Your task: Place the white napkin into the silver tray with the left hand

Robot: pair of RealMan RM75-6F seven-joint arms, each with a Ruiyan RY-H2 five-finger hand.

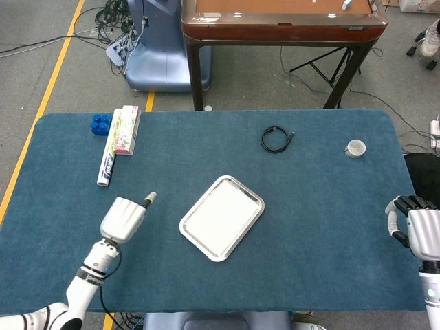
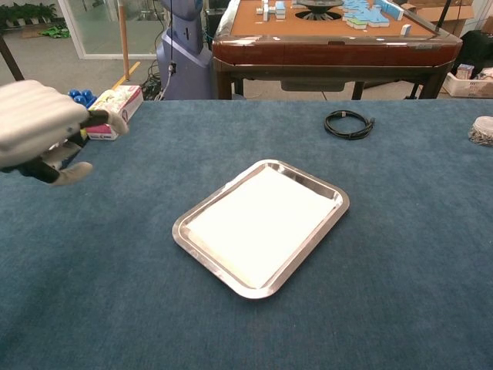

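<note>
The white napkin (image 1: 221, 217) (image 2: 258, 223) lies flat inside the silver tray (image 1: 256, 198) (image 2: 340, 203) at the middle of the blue table. My left hand (image 1: 124, 218) (image 2: 40, 129) hovers well to the left of the tray, apart from it, holding nothing, with thumb and a finger spread. In the head view my right hand (image 1: 415, 225) hovers at the table's right edge, empty, fingers loosely bent; the chest view does not show it.
A black cable coil (image 1: 276, 139) (image 2: 348, 123) and a small round container (image 1: 355, 148) (image 2: 483, 131) lie at the back right. At the back left lie a wrapped roll (image 1: 107, 165) (image 2: 62, 150), a pink box (image 1: 127, 129) (image 2: 115, 110) and blue blocks (image 1: 101, 124) (image 2: 75, 100).
</note>
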